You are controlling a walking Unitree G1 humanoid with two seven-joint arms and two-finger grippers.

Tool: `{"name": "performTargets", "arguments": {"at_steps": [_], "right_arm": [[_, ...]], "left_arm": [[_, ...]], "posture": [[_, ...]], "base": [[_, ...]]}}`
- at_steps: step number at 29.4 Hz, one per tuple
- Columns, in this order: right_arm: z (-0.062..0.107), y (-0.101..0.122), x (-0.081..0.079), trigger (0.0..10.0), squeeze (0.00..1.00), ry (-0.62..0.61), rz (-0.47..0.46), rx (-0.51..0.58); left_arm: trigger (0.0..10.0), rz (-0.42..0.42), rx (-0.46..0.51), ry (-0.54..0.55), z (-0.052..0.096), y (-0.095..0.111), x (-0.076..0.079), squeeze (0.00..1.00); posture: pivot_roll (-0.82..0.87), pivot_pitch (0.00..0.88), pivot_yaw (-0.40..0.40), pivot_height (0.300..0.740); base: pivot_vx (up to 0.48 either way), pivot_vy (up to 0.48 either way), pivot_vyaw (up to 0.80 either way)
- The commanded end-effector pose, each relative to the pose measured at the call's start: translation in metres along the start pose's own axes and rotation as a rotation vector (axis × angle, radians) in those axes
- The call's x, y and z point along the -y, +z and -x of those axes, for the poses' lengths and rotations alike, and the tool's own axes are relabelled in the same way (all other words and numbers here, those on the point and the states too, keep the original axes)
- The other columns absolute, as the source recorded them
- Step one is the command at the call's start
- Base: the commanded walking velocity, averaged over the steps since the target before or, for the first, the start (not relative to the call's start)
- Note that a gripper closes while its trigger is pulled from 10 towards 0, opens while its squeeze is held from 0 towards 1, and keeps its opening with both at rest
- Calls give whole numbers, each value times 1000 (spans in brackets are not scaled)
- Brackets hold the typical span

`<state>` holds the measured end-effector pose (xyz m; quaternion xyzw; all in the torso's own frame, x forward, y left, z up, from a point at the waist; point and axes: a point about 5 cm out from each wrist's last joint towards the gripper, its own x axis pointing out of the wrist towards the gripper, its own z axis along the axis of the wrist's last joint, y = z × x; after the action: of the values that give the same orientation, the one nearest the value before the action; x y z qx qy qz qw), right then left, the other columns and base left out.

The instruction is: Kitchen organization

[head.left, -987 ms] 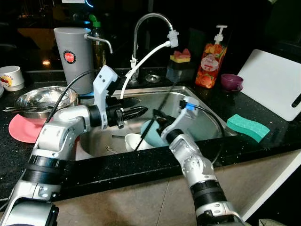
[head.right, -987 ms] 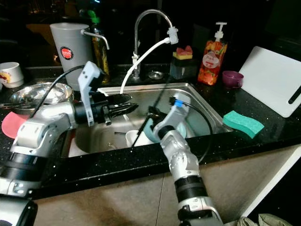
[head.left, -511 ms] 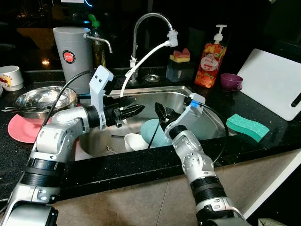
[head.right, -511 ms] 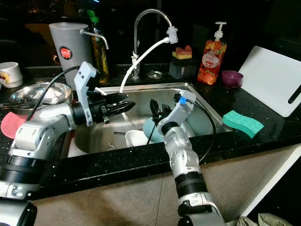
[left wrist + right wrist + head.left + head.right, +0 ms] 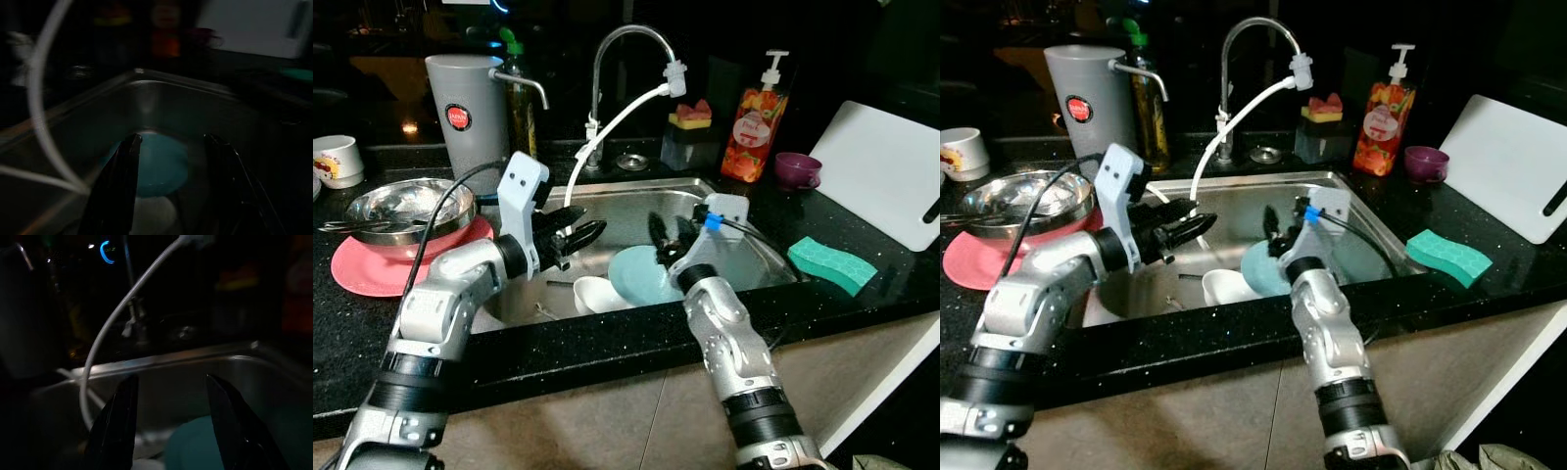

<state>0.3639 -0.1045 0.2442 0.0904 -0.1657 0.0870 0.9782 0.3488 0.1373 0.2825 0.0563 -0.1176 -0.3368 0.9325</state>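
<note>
1. At the far left of the black counter (image 5: 862, 211) I see a white mug (image 5: 337, 161), then a steel bowl (image 5: 407, 204) resting on a pink plate (image 5: 372, 269).
2. Behind the bowl stands a grey dispenser (image 5: 464, 108) with a red label and a side spout.
3. My left gripper (image 5: 576, 235) hangs over the left part of the steel sink (image 5: 626, 201), pointing toward the right. In the left wrist view its fingers (image 5: 122, 191) stand spread, with nothing between them.
4. A white hose (image 5: 612, 132) runs from the curved tap (image 5: 617, 59) down into the sink, passing just beside the left gripper.
5. On the sink floor a white cup (image 5: 597, 292) lies just beside a teal plate (image 5: 641, 277); the plate leans tilted, its face toward the front of the sink.
6. My right gripper (image 5: 666, 233) sits above the teal plate, pointing toward the back of the sink. In the right wrist view its fingers (image 5: 120, 421) are apart and hold nothing; the plate shows below them.
7. Behind the sink I see a dark sponge holder (image 5: 690, 137) and an orange soap pump bottle (image 5: 754, 122).
8. Further right are a small purple bowl (image 5: 798, 169), a green sponge (image 5: 832, 264) near the counter's front edge, and a white cutting board (image 5: 886, 171).
</note>
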Motion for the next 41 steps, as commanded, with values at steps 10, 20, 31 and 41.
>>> {"name": "performTargets", "arguments": {"at_steps": [10,20,31,41], "right_arm": [[35,18,9,10000,0,-70,156,59],[51,22,11,10000,0,-96,192,38],[65,22,39,10000,0,-123,255,-31],[91,17,64,10000,0,-180,295,-115]], "left_arm": [[10000,-97,117,392,20,-10,21,0],[10000,-178,151,557,45,-8,23,0],[10000,-200,66,592,68,-22,29,0],[10000,-168,-18,540,74,-42,35,0]], "posture": [[115,115,-64,740],[113,116,-65,740],[115,118,-76,740],[87,119,-57,740]], "base": [[0,0,0],[0,0,0],[0,0,0],[0,0,0]]}}
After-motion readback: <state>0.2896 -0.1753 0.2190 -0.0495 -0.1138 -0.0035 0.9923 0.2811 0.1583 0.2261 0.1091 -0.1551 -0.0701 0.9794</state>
